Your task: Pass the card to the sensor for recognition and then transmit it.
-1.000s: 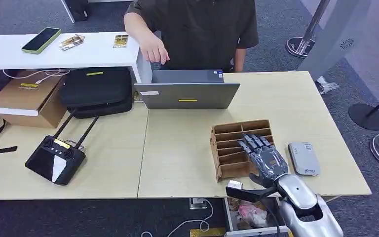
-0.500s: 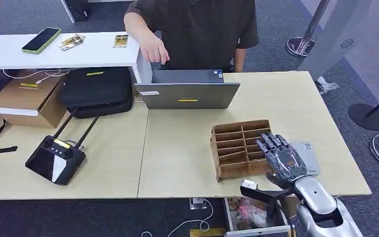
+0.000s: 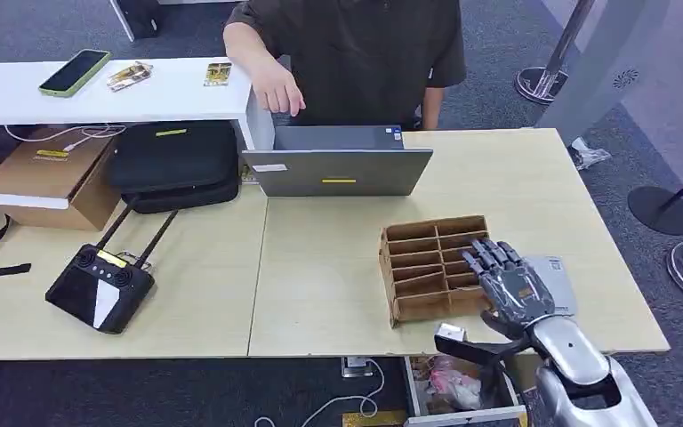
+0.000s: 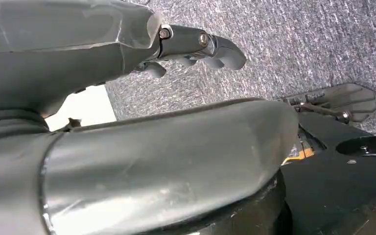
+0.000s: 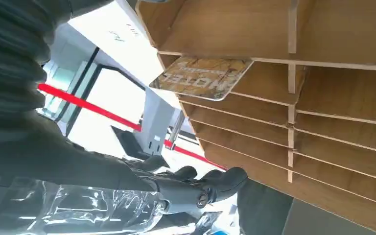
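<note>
Inside wooden rack (image 5: 323,98), card (image 5: 203,78) printed "HOTEL", right hand (image 3: 511,289) alongside

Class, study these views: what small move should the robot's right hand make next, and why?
Probably ease the right hand toward the card and pinch its free edge. The card sits in a slot of the wooden rack, sticking out; the hand holds nothing, and the sensor lies just beside the rack.
</note>
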